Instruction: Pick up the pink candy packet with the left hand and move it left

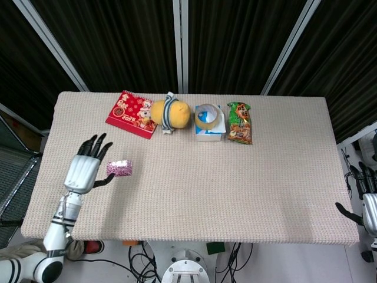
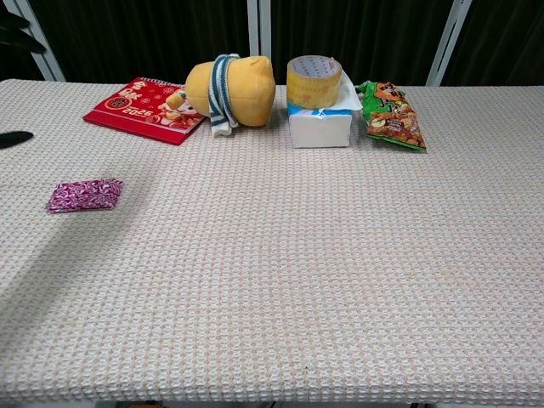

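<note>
My left hand [image 1: 82, 169] sits at the left side of the head view, over the woven table [image 1: 194, 194], with its fingers [image 1: 94, 144] spread wide and nothing in it; the thumb points toward the right. In the chest view only the dark thumb and some dark fingers of this hand show at the left edge. The pink candy packet [image 1: 119, 168] lies flat on the table just to the right of my left hand, apart from the palm, the thumb tip coming near its lower left corner; whether they touch I cannot tell. In the chest view the packet [image 2: 83, 195] lies alone on the cloth at the left, with a soft shadow around it. Along the upper part of the head view stands a row of things: a red calendar [image 1: 131, 113] at the left, a yellow plush toy [image 1: 169, 114] with a striped scarf touching its right edge, then a white tissue box [image 1: 210, 131] with a roll of yellow tape [image 1: 207, 116] on top, and a green snack bag [image 1: 240, 122] just beside the box. My right hand [image 1: 366, 205] shows only in part at the lower right edge of the head view, off the table's corner; I cannot tell how its fingers lie.
</note>
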Robot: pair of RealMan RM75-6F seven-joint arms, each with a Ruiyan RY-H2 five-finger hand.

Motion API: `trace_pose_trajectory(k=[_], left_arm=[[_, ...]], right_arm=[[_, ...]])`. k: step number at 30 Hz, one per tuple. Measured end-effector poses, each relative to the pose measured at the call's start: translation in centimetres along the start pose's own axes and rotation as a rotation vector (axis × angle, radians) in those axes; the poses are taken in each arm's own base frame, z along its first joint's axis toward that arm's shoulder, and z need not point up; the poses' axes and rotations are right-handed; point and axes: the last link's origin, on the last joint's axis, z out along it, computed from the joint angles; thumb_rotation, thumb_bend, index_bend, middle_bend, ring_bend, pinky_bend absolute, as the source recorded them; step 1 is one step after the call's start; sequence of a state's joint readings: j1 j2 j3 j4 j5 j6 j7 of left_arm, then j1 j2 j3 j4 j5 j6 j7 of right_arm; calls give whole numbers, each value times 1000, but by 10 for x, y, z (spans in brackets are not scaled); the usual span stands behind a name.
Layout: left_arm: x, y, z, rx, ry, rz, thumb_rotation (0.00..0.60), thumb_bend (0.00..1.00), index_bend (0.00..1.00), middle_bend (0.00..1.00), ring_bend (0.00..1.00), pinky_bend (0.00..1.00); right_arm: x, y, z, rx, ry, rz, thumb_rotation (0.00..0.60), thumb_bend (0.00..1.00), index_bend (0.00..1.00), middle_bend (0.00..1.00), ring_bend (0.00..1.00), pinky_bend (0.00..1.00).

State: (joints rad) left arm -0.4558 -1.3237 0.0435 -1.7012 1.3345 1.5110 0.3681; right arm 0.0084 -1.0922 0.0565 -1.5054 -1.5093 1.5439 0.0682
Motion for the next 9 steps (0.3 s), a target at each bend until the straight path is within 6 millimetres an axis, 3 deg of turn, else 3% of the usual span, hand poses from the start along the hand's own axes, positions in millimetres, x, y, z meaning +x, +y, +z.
trace_pose_trajectory(k=[2, 5, 9], left_arm=[[6, -24, -28, 2, 49, -7, 185, 180, 115, 22, 0, 139], [12, -55, -68, 29, 94, 45, 177, 179, 115, 23, 0, 138], [15, -74, -94, 49, 92, 77, 140, 179, 115, 23, 0, 137]], right_arm=[[-1, 1, -1, -6, -10, -34, 599, 327, 0, 0, 0, 0], [-2, 2, -3, -13, -19, -89, 599, 327, 0, 0, 0, 0], [-3, -2, -4, -5, -16, -98, 600, 327, 0, 0, 0, 0]])
